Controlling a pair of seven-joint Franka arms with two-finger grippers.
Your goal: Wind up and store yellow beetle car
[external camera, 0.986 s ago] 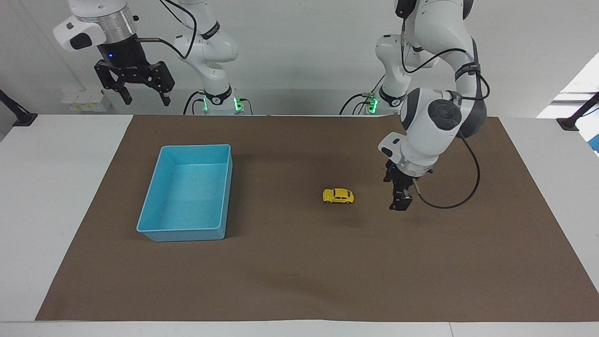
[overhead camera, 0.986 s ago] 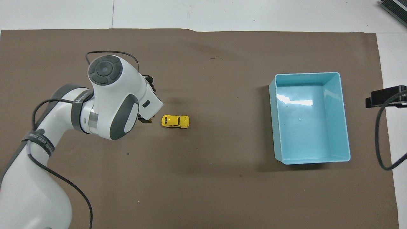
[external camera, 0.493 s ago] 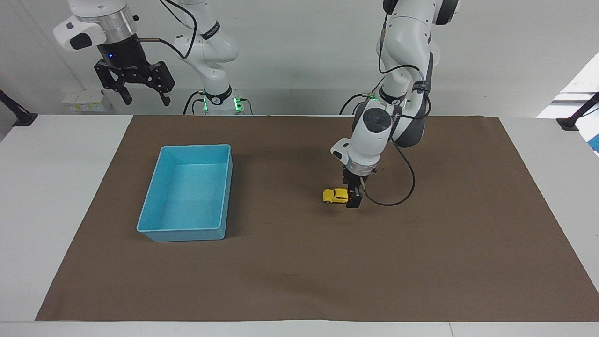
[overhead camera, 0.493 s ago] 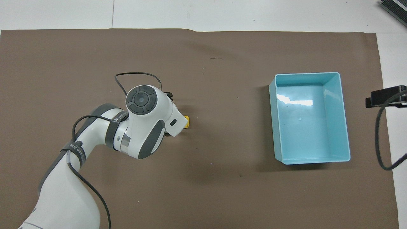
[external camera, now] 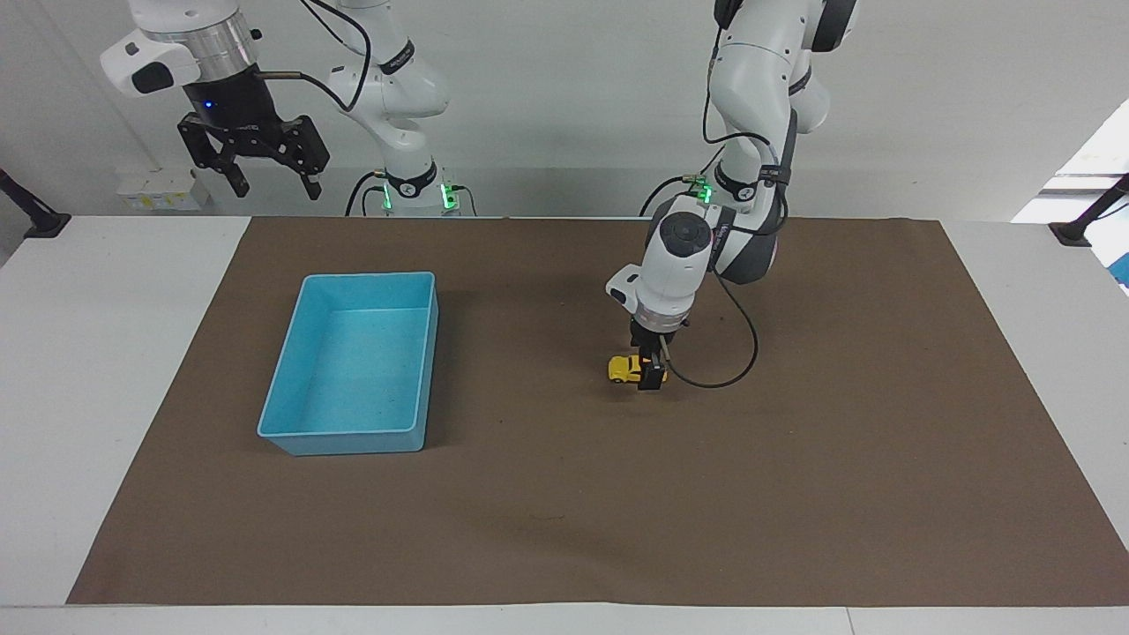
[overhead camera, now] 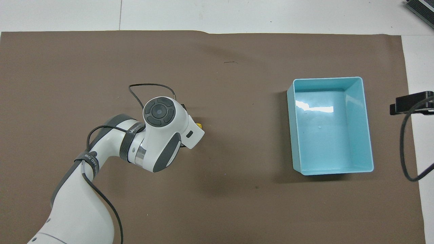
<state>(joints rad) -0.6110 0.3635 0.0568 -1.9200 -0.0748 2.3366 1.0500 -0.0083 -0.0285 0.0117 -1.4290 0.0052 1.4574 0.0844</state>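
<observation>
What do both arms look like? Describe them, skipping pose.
Both are glossy white with dark grey joint caps. The left arm trails a thin black cable and wears black bands. The right arm has a silver wrist ring above its black end effector.

Bright even light, soft shadows

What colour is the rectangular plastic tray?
Light blue rectangular plastic tray, plain inside and out; clearest in the overhead view.

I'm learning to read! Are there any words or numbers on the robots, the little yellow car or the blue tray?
Strap on the left arm: white letters, too blurred to read.
Yellow beetle car: no writing visible.
Light blue tray: no writing visible.
</observation>
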